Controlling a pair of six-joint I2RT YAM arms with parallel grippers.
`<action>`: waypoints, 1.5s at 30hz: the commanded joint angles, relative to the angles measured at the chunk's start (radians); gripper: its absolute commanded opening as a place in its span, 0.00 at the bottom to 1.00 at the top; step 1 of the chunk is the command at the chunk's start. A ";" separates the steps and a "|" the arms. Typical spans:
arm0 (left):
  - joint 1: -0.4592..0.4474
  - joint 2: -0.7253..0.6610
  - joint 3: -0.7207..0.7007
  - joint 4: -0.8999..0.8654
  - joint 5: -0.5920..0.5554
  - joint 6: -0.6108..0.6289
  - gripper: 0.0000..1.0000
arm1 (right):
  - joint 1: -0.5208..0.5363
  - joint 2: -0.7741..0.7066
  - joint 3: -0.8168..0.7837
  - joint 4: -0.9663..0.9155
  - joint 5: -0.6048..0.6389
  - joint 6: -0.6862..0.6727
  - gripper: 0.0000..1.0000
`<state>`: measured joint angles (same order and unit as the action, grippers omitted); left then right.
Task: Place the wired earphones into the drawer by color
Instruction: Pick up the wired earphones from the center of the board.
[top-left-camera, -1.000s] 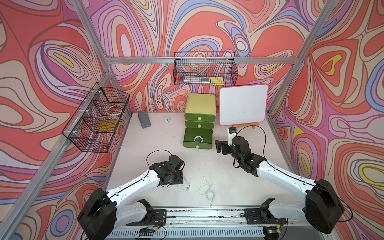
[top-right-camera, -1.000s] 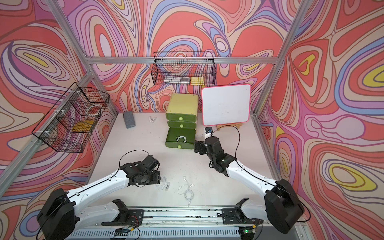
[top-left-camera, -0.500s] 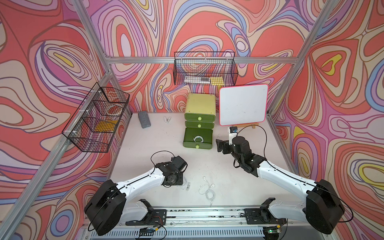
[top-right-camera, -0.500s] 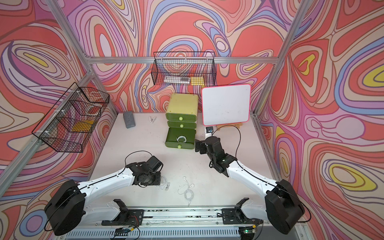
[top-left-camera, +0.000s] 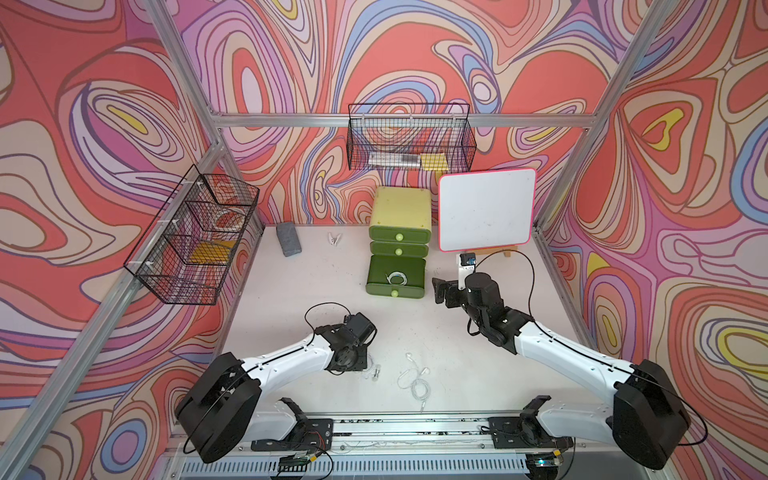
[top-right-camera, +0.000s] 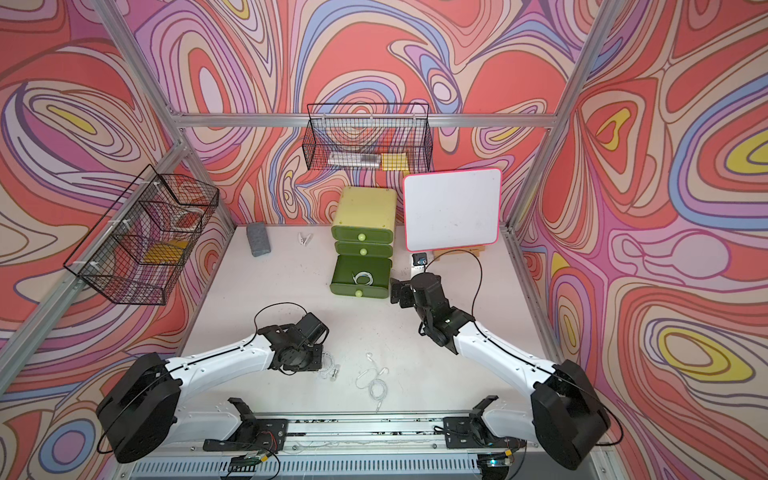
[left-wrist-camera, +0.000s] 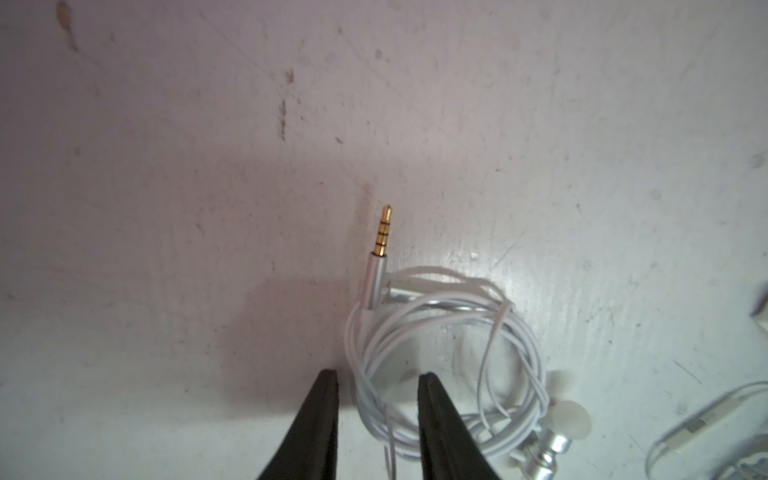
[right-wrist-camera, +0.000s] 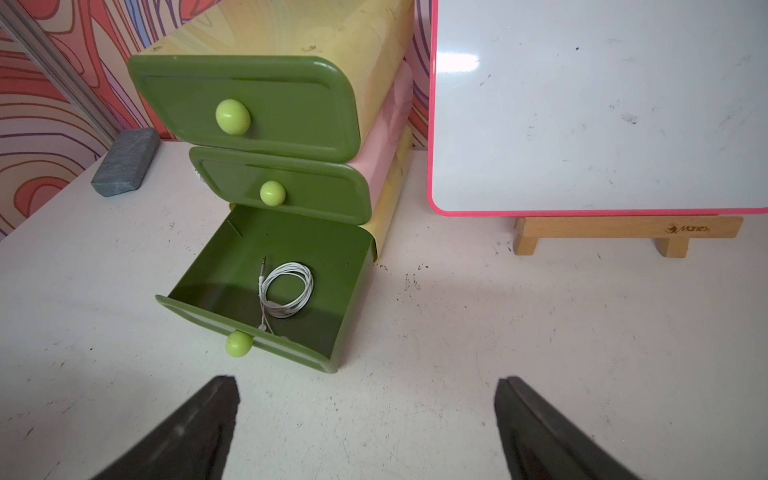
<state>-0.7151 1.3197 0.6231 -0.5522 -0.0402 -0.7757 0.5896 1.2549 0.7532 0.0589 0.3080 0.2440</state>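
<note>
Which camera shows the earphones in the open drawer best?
The right wrist view: the earphones lie large and sharp in the bottom drawer. In both top views they are only a tiny pale loop. The left wrist view misses them.

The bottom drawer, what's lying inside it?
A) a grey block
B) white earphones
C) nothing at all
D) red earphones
B: a coiled white earphone set lies on the floor of the pulled-out bottom drawer.
</note>
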 joint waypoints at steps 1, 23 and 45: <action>-0.009 0.016 -0.016 0.011 -0.010 -0.005 0.27 | -0.004 -0.025 -0.012 0.001 0.016 -0.009 0.98; -0.010 0.019 -0.012 -0.006 -0.037 -0.008 0.00 | -0.004 -0.037 -0.018 0.003 0.018 -0.009 0.98; -0.012 -0.076 0.152 -0.123 -0.105 0.084 0.00 | -0.004 -0.052 -0.028 0.009 0.026 -0.009 0.98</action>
<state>-0.7212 1.2491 0.7361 -0.6224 -0.1192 -0.7300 0.5896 1.2251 0.7425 0.0597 0.3187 0.2440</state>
